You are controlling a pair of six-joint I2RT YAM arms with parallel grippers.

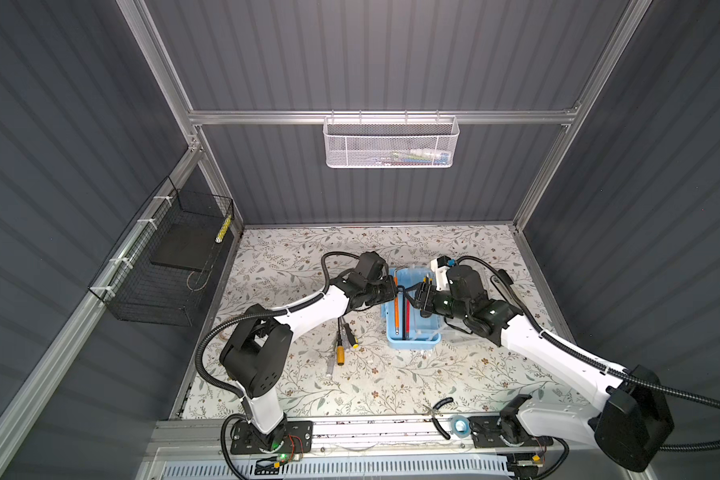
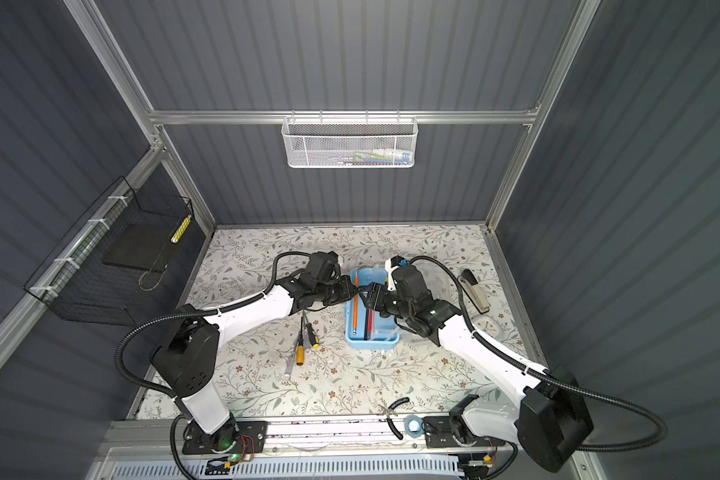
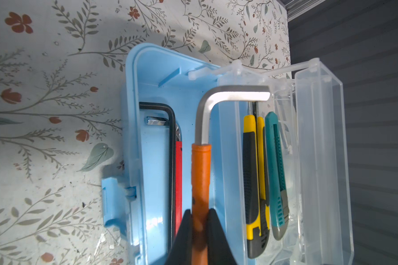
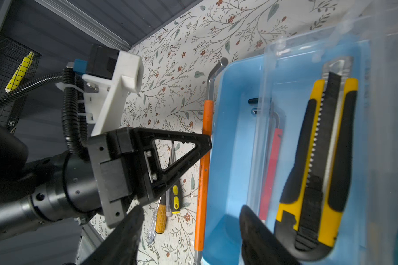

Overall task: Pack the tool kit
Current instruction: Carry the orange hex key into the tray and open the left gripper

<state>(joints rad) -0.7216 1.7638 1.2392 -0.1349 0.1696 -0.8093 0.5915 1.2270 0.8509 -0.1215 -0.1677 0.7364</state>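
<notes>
Small light-blue rectangular plastic tool kit (image 1: 412, 340): open on the floral-patterned desk (image 1: 308, 249), directly beneath both pincers, its clear plastic tray (image 3: 319, 137) swung out on the side away from the left pincer.

Left pincer (image 3: 199, 214): clamped tight on the sleeve of an orange-sleeved L-shaped steel hex key (image 3: 200, 174), carried above the box with the bent end well past the tips.

Right pincer (image 4: 190, 212): roughly half spread, holding nothing, poised over the box facing the left one.

Handling, as judged: box light, stiff and thin-walled, likely to skate on the desk if nudged; tray hinges probably fragile. Key rigid and slim, bare steel slick, so best held on the sleeve.

Left wrist view: the grip itself, plus a black hex key (image 3: 171, 160) and red flat tool (image 3: 179, 183) lying in the box and a yellow-and-black utility knife (image 3: 254, 183) beside a teal one (image 3: 277, 174) in the tray.

Absent there, plain in both top views and the right wrist view: yellow-handled screwdrivers (image 1: 341, 353) loose on the desk behind the left pincer.

Right wrist view: key seemingly along the box wall — inside or outside the rim, cannot tell.
</notes>
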